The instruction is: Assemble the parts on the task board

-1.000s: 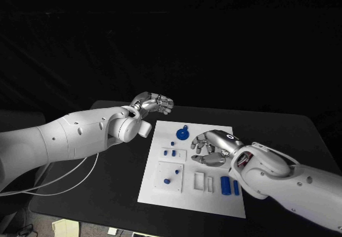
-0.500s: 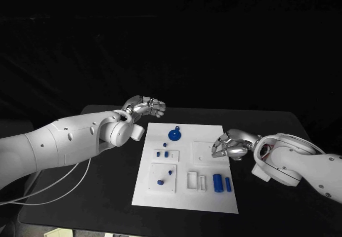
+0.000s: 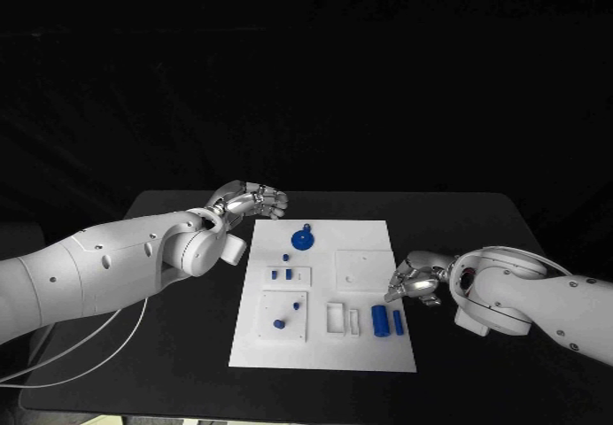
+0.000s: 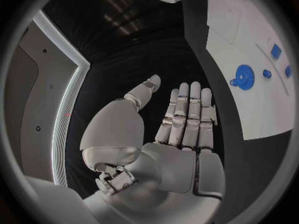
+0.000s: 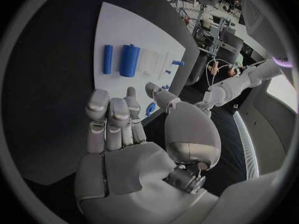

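The white task board [image 3: 343, 351] lies in the middle of the black table. A round blue part [image 3: 303, 239] sits near its far edge, with small blue pieces [image 3: 283, 274] just in front of it. Two blue cylinders [image 3: 379, 320] lie side by side near the board's right front. My left hand [image 3: 251, 201] hovers off the board's far left corner; the left wrist view shows this left hand [image 4: 184, 134] with straight fingers, holding nothing. My right hand [image 3: 415, 278] is at the board's right edge, its fingers [image 5: 111, 115] apart and empty.
A raised white block [image 3: 286, 315] at the board's left front carries two small blue pieces. Two empty white slots [image 3: 343, 319] lie beside the cylinders. A bare square block [image 3: 361, 268] sits at the middle right. Black tabletop [image 3: 511, 230] surrounds the board.
My right hand has drawn back from above the board's middle to its right edge. The left hand stays by the far left corner. The camera view has shifted.
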